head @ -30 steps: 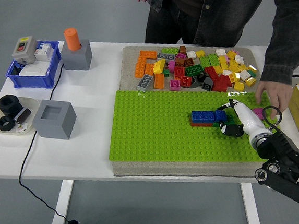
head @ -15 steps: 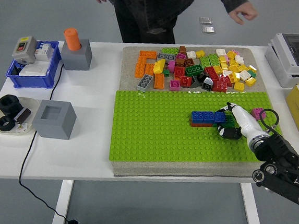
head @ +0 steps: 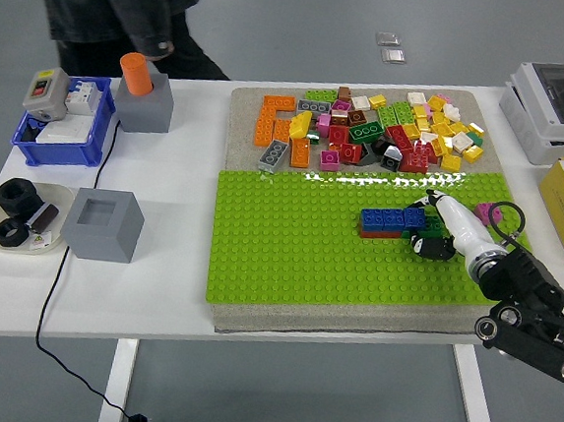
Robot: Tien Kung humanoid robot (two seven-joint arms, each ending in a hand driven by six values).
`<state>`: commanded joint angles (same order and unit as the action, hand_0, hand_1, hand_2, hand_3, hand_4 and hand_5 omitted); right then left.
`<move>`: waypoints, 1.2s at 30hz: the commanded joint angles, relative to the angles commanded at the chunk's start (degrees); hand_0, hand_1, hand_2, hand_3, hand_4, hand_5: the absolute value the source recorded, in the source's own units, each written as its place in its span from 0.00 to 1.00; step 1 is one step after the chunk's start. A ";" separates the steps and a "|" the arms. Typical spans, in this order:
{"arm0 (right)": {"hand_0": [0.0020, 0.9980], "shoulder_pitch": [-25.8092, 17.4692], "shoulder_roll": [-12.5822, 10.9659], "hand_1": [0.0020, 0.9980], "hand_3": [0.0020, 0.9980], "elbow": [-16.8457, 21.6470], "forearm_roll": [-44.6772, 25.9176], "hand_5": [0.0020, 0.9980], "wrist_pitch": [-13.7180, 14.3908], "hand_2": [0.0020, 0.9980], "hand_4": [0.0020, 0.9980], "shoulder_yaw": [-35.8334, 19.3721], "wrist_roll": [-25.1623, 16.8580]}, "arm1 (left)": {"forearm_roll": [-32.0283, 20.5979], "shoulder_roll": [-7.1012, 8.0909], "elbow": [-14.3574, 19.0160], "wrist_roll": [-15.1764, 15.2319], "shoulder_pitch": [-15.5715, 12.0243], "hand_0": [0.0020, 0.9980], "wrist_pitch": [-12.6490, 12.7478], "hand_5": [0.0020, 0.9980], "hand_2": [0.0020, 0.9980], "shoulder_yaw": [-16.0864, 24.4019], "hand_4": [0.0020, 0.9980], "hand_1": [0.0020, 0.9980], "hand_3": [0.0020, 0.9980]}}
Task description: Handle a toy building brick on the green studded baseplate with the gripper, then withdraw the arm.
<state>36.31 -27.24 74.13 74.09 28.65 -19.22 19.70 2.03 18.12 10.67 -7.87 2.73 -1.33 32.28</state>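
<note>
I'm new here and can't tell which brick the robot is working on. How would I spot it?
Find the big green studded baseplate at the table's middle. Toward its right side, just left of the robot's right hand, sits a row of blue bricks. It stands on the green, while most other bricks lie heaped on the grey mat behind.

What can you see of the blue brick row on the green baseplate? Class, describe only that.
The blue brick row is a short line of studded, glossy plastic bricks lying flat on the green baseplate, right of its middle. A red layer shows under its near edge. Its right end meets the fingers of the right hand, whose white and black fingertips press in beside it. Whether the hand grips it cannot be told.
</note>
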 joint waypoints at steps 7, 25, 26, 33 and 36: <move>1.00 0.42 -0.27 1.00 0.66 -0.03 -0.17 0.00 -0.33 0.99 0.55 0.67 0.06 | 0.03 0.08 0.02 -0.11 0.05 0.85 -0.01 0.43 0.85 0.07 0.91 0.89 0.63; 1.00 0.63 -0.24 1.00 0.68 -0.09 -0.32 0.00 -0.28 1.00 0.53 0.97 -0.24 | 0.17 0.12 -0.01 -0.12 0.09 0.85 -0.10 0.43 0.85 0.06 0.91 0.89 0.63; 1.00 0.63 -0.24 1.00 0.69 -0.09 -0.33 0.00 -0.29 1.00 0.54 0.98 -0.24 | 0.17 0.13 -0.02 -0.12 0.09 0.85 -0.10 0.43 0.85 0.05 0.91 0.89 0.63; 1.00 0.62 -0.24 1.00 0.69 -0.15 -0.38 0.00 -0.36 1.00 0.57 0.99 -0.27 | 0.23 0.13 -0.02 -0.13 0.09 0.85 -0.09 0.43 0.85 0.12 0.91 0.89 0.63; 1.00 0.61 -0.24 1.00 0.69 -0.17 -0.39 0.00 -0.40 1.00 0.57 1.00 -0.25 | 0.32 0.15 -0.02 -0.15 0.09 0.85 -0.09 0.43 0.85 0.19 0.91 0.89 0.63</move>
<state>36.92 -27.48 73.97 73.70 28.25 -18.22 19.45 2.34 18.27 10.65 -8.03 2.82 -1.42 32.47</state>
